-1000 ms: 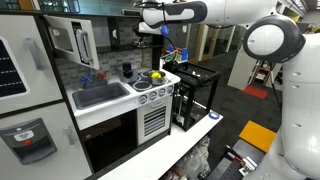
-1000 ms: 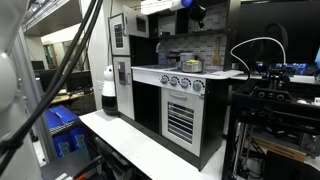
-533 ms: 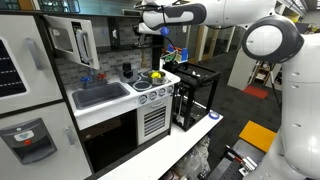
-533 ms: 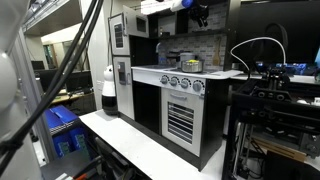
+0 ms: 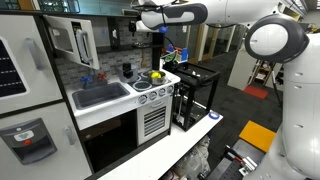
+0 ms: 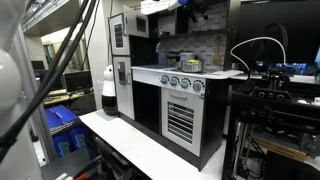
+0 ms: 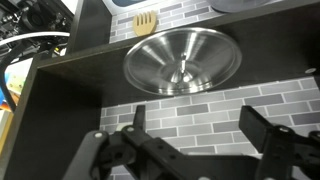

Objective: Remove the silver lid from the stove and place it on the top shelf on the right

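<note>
Silver and glossy, the round dished metal lid (image 7: 181, 60) rests on the dark shelf (image 7: 60, 68) at upper centre (grey brick wall (image 7: 90, 105) behind); below, the gripper (image 7: 195, 125) gapes wide, empty.

Bright overhead room light, one murky side angle, a soft close-up at the wrist.

In an exterior view the room is evenly lit from above with weak shadows, and the white arm (image 5: 272, 40) close to the camera is nearly washed out and soft at its edges. In an exterior view the foreground cables (image 6: 70, 50) are a dark blur, contrast is hard, and the right side sinks almost to black. In the wrist view the lid (image 7: 182, 60) carries pale glare and streaked reflections, the shelf (image 7: 60, 100) around it lies in shadow, and the gripper (image 7: 195, 128) in front is dark and out of focus.
</note>
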Robot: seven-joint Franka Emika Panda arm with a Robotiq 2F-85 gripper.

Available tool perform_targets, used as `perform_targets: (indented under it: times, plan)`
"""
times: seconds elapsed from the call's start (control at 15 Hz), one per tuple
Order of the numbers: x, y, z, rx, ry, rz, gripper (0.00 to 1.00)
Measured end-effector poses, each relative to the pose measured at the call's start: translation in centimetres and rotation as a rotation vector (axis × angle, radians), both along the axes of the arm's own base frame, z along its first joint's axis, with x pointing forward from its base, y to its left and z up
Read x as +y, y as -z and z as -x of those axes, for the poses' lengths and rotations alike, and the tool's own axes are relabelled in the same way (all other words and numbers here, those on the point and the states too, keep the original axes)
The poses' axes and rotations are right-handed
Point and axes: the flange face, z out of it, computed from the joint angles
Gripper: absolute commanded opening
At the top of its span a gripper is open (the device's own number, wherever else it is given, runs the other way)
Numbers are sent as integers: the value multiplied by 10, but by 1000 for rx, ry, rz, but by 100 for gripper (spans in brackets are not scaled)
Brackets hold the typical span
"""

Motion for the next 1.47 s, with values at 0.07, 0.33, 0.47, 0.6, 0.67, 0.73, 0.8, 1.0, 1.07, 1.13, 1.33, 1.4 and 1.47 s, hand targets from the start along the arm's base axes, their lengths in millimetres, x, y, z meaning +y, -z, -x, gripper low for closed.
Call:
perform_targets:
  times: [0.07, 0.33, 0.47, 0.6, 0.67, 0.73, 0.8, 1.0, 1.07, 1.13, 1.33, 1.4, 1.47]
  plan:
    - [6, -2, 4, -2, -6, 12, 100]
    - [31, -12, 30, 6, -36, 46, 100]
    - [40, -18, 48, 18, -46, 58, 100]
    - [46, -23, 68, 38, -51, 66, 100]
    - [48, -25, 79, 53, -51, 69, 100]
    - [49, -26, 89, 68, -50, 72, 100]
    - [50, -27, 100, 83, -49, 74, 100]
    - [56, -30, 136, 111, -53, 69, 100]
    - [59, -30, 148, 118, -61, 62, 100]
    - [62, -29, 159, 133, -69, 45, 100]
    - [69, -19, 191, 199, -91, -30, 100]
    - [71, -14, 200, 220, -98, -52, 100]
    - [71, -9, 208, 241, -100, -68, 100]
